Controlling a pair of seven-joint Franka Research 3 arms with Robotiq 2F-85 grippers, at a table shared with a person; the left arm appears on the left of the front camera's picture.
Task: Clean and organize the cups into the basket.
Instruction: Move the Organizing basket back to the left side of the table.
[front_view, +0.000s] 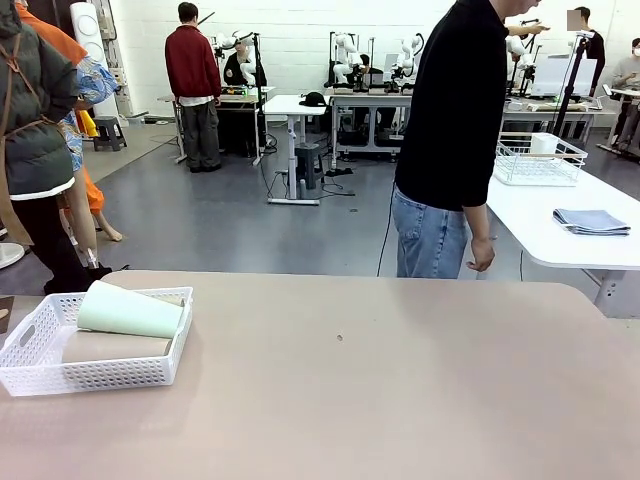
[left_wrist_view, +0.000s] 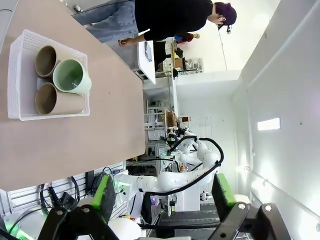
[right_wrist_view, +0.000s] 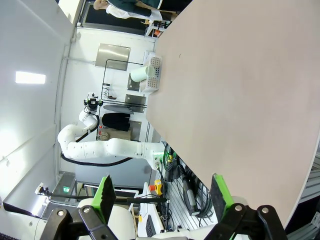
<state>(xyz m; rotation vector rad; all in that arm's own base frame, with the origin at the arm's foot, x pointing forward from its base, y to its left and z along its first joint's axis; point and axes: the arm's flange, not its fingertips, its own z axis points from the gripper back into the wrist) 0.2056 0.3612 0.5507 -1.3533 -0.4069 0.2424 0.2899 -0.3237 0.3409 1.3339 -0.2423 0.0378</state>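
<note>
The three cups lie on their sides in the white basket (front_view: 40, 370) at the left end of the table (front_view: 380, 380). The green cup (front_view: 130, 310) rests on top, leaning across a brown cup (front_view: 115, 347) below it; from the left wrist camera a second brown cup (left_wrist_view: 46, 61) shows beside them, all three mouths facing the same way. The left claw (left_wrist_view: 162, 197) hangs off the table's edge with its green-padded fingers wide apart, gripping nothing. The right claw (right_wrist_view: 160, 195) is the same — spread fully and empty. A person (front_view: 450, 140) in a black top and jeans stands at the far side, one hand (front_view: 481, 254) hanging just past the table's far edge.
</note>
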